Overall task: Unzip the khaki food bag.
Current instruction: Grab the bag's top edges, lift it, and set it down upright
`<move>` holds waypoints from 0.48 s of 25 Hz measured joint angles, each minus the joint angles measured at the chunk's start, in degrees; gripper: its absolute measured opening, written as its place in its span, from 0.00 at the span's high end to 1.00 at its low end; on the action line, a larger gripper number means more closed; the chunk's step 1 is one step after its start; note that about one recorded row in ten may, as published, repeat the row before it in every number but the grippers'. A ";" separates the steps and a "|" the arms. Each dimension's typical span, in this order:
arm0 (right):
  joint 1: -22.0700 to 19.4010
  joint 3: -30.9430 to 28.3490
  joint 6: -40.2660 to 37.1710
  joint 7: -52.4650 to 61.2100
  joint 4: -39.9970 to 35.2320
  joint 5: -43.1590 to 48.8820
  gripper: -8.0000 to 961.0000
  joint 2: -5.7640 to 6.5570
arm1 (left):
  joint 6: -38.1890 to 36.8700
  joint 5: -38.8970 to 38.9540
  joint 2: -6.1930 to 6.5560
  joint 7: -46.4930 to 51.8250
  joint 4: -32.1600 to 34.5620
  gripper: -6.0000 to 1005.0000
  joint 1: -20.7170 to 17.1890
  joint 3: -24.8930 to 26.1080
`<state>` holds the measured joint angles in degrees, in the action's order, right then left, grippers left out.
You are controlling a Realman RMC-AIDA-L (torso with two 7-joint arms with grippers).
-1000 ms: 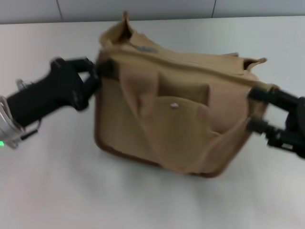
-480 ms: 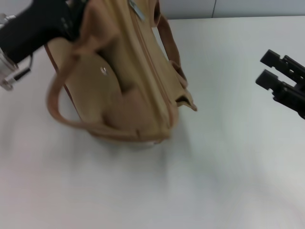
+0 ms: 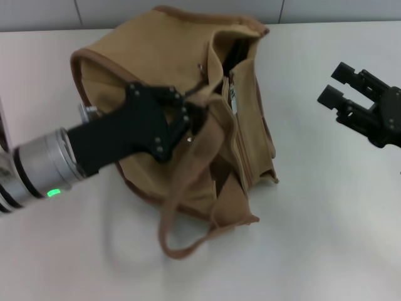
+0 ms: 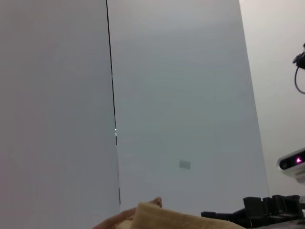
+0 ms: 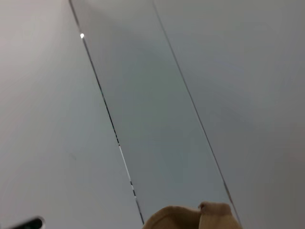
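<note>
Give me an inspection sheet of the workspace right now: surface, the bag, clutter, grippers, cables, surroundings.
Surface: white table, bare around the bag.
Job's thing: khaki food bag lies tipped on its side, top gaping open, one handle looping onto the table.
Clutter: nothing seen.
Grippers: left gripper is at the bag's top edge, fingertips buried in the fabric; right gripper is open, hanging clear to the bag's right and holding nothing.
Cables: one dark cable at the edge of the left wrist view.
Surroundings: pale wall panels behind the table.

The white table (image 3: 326, 238) carries the khaki food bag (image 3: 138, 69), slumped.
</note>
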<state>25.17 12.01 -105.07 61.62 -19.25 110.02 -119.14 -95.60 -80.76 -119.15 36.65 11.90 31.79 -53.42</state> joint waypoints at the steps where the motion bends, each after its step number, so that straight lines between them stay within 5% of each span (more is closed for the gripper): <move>1: -0.06 0.09 0.30 -2.16 0.56 -0.01 0.19 -0.03 | 0.15 -0.03 -0.01 -0.93 -0.95 0.96 0.10 -0.02; 12: -1.60 0.16 2.48 -29.65 11.92 -0.04 0.20 -0.31 | -3.27 -0.21 -0.02 -2.02 -5.47 0.96 1.79 -0.15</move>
<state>23.57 12.17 -102.59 31.97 -7.33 109.98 -119.45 -98.86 -80.97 -119.17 34.64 6.43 33.58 -53.57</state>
